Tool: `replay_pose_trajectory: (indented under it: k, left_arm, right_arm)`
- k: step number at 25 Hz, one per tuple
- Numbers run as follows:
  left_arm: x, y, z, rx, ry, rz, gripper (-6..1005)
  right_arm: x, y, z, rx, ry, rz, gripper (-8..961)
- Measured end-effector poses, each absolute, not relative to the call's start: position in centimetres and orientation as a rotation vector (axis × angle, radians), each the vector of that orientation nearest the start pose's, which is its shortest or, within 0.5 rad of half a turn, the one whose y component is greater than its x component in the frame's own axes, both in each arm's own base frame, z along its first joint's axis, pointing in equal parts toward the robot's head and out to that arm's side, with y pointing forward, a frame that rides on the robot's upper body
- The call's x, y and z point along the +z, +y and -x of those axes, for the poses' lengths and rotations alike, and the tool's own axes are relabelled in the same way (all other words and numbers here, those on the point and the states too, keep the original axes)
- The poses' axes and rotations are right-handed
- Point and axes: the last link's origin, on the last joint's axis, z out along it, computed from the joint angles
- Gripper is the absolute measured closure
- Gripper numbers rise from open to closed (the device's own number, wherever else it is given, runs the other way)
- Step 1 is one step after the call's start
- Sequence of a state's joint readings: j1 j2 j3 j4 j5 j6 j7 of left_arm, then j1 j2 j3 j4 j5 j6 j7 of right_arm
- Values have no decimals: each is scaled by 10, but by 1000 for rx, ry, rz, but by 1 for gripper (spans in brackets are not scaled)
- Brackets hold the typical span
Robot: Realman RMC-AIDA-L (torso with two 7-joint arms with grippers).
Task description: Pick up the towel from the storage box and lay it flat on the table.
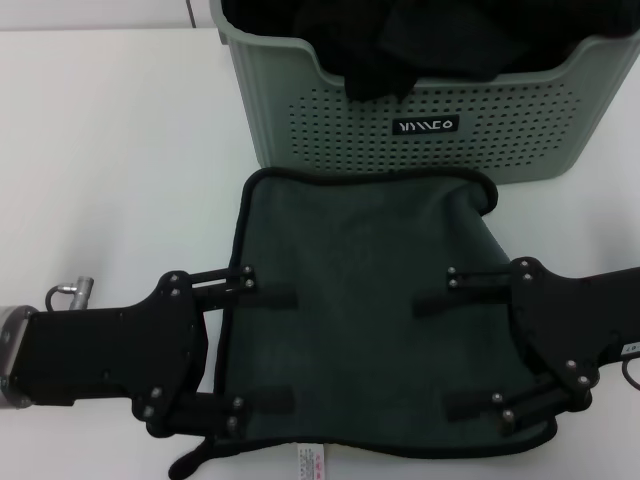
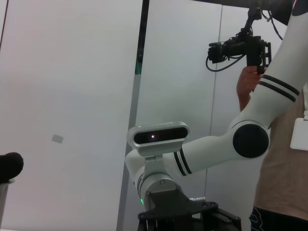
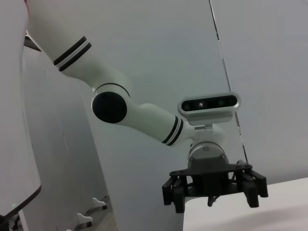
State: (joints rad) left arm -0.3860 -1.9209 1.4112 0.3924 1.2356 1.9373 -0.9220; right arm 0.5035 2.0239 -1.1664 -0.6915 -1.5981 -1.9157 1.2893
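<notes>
Dark grey-green square cloth towel with black trimmed edge (image 1: 365, 300) spread dark side up on the plain white tabletop (image 1: 110, 150), just in front of the sage-green perforated plastic storage box (image 1: 420, 130); far edge nearly touching the box's front wall, near edge with small white label (image 1: 312, 465) at the tabletop's near edge. Plain black cloths (image 1: 400, 40) left heaped inside the box. Left hand (image 1: 265, 350) over the towel's left edge, fingers pointing inward across the cloth and spread wide, holding nothing. Right hand (image 1: 450, 355) mirrored over the right edge, likewise wide and empty. Towel centred between the two hands, neither nearer; no long axis to speak of, cloth roughly square. Judged flat bar a slight curl at the far right corner. Judgement: laying nearly done; coming move likely straight outward retreat of each hand, lifting clear to avoid dragging the edges.
</notes>
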Motion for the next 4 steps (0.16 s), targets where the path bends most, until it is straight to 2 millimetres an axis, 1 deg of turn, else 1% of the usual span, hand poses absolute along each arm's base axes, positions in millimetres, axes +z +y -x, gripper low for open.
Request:
replay_pose_trajectory:
  k: [4]
  left_arm:
    - [5, 233, 256, -1352, -147, 2879, 215]
  right_arm:
    - [-3, 275, -200, 1129, 147, 3148, 95]
